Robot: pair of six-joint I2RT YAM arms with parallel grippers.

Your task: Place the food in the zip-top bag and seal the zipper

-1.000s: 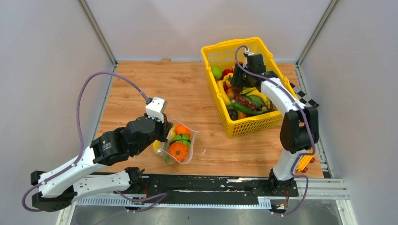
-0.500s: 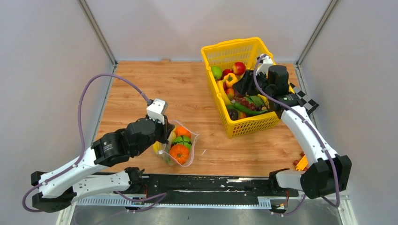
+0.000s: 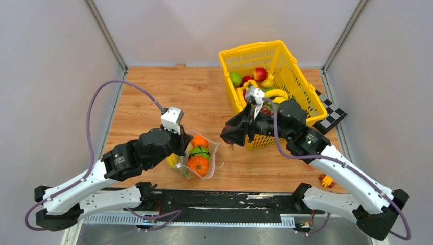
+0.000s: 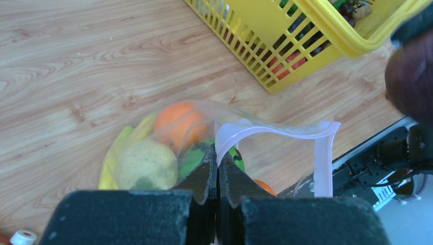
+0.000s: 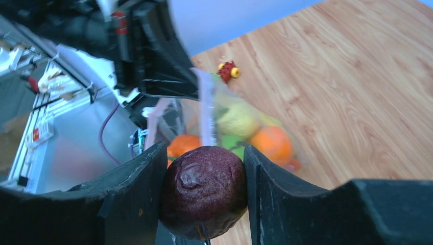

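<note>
The clear zip-top bag (image 3: pixel 213 154) lies near the table's front with its mouth held open. Inside it are an orange (image 4: pixel 176 122), a pale lemon (image 4: pixel 145 163), a banana (image 4: pixel 110 163) and a green piece (image 3: pixel 199 152). My left gripper (image 4: pixel 218 157) is shut on the whitish zipper (image 4: pixel 275 130) at the bag's rim. My right gripper (image 5: pixel 205 151) is shut on a dark purple round fruit (image 5: pixel 204 191). It hovers just right of the bag's mouth (image 3: pixel 228 137). More food fills the yellow basket (image 3: pixel 298 87).
The basket stands at the back right, close behind my right arm. A checkered marker (image 3: pixel 332 115) lies beside it. One small red and yellow toy (image 3: pixel 327 179) sits near the front right edge, another (image 5: pixel 227 71) by the left arm. Grey walls enclose the table.
My right arm has swung out of the basket, leftward and toward the front, carrying the purple fruit up to the bag's mouth. The left gripper keeps its hold on the bag, barely shifted.
</note>
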